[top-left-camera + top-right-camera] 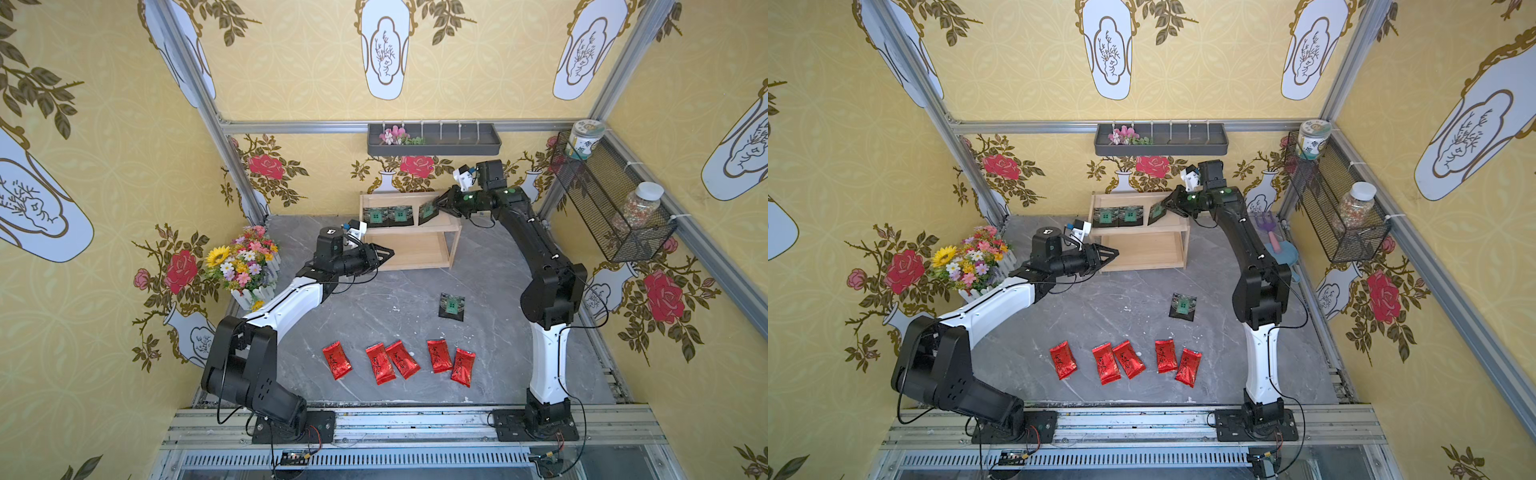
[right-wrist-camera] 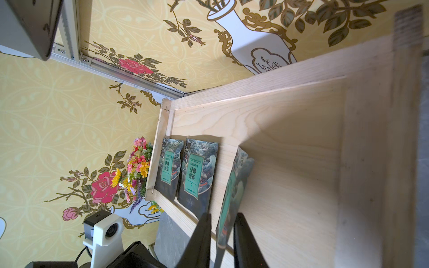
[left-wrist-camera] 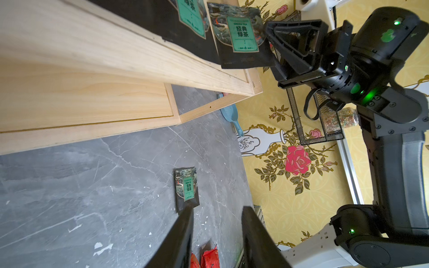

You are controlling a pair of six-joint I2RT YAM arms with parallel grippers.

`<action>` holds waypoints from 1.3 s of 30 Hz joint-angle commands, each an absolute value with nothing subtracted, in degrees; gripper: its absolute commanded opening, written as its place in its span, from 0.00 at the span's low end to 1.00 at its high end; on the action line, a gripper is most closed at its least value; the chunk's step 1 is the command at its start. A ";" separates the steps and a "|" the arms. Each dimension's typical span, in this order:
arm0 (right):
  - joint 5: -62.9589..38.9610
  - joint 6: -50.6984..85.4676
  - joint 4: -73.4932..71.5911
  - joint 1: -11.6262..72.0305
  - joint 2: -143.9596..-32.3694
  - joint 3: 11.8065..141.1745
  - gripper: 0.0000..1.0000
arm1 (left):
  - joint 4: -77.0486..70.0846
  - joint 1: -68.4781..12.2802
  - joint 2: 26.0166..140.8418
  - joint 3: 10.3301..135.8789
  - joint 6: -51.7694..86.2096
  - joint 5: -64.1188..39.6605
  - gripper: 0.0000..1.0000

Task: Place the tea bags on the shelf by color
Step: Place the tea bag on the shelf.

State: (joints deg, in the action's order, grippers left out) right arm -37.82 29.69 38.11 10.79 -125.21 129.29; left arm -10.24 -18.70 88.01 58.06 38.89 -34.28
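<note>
3rd black sachet (image 2: 233, 183): tilted on shelf (image 2: 290, 139) top tier, R gripper (image 2: 222, 217) jaws slightly apart around it. L gripper (image 3: 218, 211) apart, empty. Next, prob.: back out, fetch 4th sachet (image 1: 451, 306).

The right hand (image 1: 435, 206) far forward, raised, slightly parted; the left hand (image 1: 390, 252) lower, nearer, parted, empty

Shelf (image 1: 415, 251) matt pale wood; red packets (image 1: 336, 360) shiny foil; tabletop (image 1: 374, 299) smooth stone-look.
</note>
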 commanded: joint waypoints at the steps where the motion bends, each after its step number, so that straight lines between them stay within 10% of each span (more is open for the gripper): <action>1: -37.54 28.14 39.57 10.77 -126.23 130.64 0.23 | -12.53 -18.58 88.55 57.81 39.11 -35.58 0.40; 39: -34.68 26.61 41.84 11.84 -128.85 133.55 0.35 | -14.19 -18.02 88.20 56.43 39.75 -36.06 0.40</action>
